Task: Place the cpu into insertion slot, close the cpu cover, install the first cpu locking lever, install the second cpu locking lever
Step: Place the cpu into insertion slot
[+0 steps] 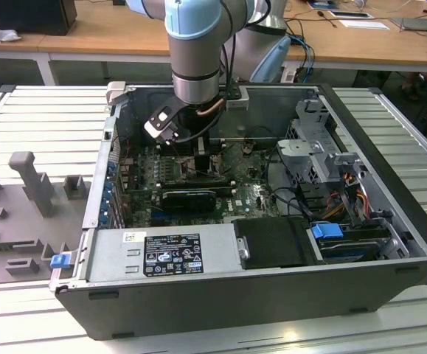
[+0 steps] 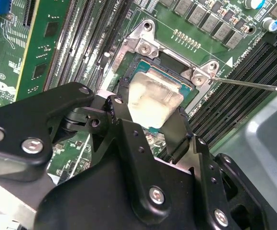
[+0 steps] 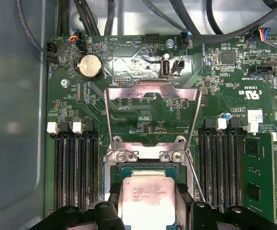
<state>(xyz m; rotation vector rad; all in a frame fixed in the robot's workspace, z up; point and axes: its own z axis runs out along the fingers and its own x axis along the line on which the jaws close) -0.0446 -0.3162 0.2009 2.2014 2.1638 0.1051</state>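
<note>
Now, gripper (image 2: 149,115) clamped on two opposite sides of the cpu (image 2: 155,98), cpu at the insertion slot (image 2: 143,64) on the green motherboard (image 3: 143,120), cpu cover (image 3: 128,91) hinged open, standing up.

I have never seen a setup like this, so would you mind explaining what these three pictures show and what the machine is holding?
The machine is a robot arm reaching into an open computer case that lies on a slatted metal table. The exterior view comes from a camera off the arm. Both wrist views come from cameras riding on the arm, facing the green motherboard. At the arm's tip is the gripper. Its jaws sit against two opposite sides of the cpu, a silvery square chip, at the insertion slot. Whether the chip is fully seated I cannot tell. The cpu cover, a metal frame, stands swung open. Long black memory slots flank the slot.
</note>
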